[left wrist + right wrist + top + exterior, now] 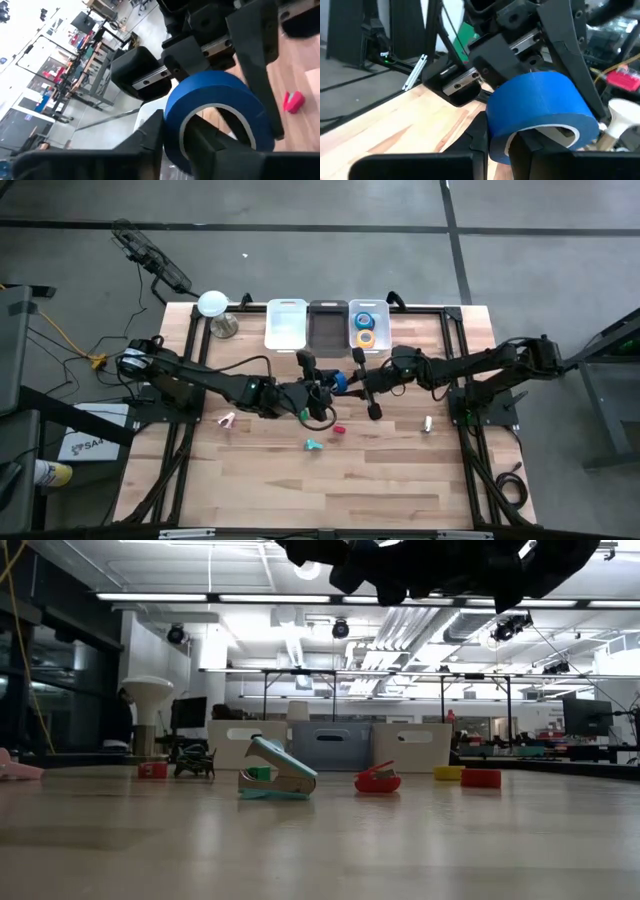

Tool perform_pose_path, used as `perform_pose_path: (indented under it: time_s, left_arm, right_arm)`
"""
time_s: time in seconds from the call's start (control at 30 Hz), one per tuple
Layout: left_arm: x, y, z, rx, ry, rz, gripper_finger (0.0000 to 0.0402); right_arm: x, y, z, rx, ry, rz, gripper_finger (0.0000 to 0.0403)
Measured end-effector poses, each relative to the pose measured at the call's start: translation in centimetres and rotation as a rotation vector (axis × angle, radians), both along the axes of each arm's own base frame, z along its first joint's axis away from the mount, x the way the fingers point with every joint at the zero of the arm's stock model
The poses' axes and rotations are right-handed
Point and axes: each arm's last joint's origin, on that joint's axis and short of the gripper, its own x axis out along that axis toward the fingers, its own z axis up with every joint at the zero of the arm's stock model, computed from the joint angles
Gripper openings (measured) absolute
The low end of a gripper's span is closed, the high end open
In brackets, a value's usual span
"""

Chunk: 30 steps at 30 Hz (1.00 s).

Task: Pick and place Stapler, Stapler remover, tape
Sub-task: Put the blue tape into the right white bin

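Note:
A blue tape roll [341,381] hangs in the air over the middle of the table, between my two grippers. My left gripper [325,387] reaches it from the table's left and my right gripper [357,379] from the right; both are shut on it. The roll fills the left wrist view [215,95] and the right wrist view [540,105]. A second blue roll [364,319] and a yellow roll [366,337] lie in the clear bin [352,340]. A teal staple remover [314,445] [277,780] rests on the wood. My left gripper pinches the roll's wall [172,135], one finger [150,135] outside the ring and one [210,147] inside the hollow. It comes level from the table's left, and the roll is lifted clear. My right gripper pinches the opposite wall [497,142], one finger [479,140] outside and one [530,150] inside the hollow. It comes level from the table's right, and the roll stays clear of the table.
A white bin [286,323] and a dark bin [328,325] stand beside the clear one at the far edge. A white lamp-like object [213,305] stands far left. Small red [339,429], pink [227,420] and green [305,413] pieces lie below the arms.

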Motion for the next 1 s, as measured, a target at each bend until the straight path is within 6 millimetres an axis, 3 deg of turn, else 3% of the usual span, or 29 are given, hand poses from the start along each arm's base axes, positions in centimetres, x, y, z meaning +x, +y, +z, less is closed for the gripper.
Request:
perform_pose_path:
  time_s: [0.13,0.3,0.43,0.67,0.8,1.0]
  left_arm:
    - [0.0,0.0,-0.1,0.012,0.016,0.003,0.0133]
    - [-0.5,0.0,0.0,0.062,0.061,0.029,0.0175]
    - [-1.2,0.1,-0.2,0.087,0.120,0.069,0.0182]
    - [-3.0,1.2,-1.4,0.077,0.266,0.193,0.0182]
    - [-4.7,2.5,-2.2,0.053,0.361,0.300,0.0183]
    - [-6.7,4.6,-5.3,0.061,0.449,0.451,0.0183]
  right_arm:
    - [-0.1,-0.8,-0.3,0.033,0.037,-0.037,0.0034]
    - [-0.3,-2.5,-0.6,0.056,0.148,-0.150,0.0034]
    - [-0.4,-4.5,-0.7,0.058,0.302,-0.277,0.0034]
    - [-1.3,-8.5,0.8,0.016,0.576,-0.540,0.0034]
    - [-2.6,-11.3,1.3,0.030,0.660,-0.646,0.0034]
    - [-5.5,-15.3,0.3,0.138,0.697,-0.705,0.0034]
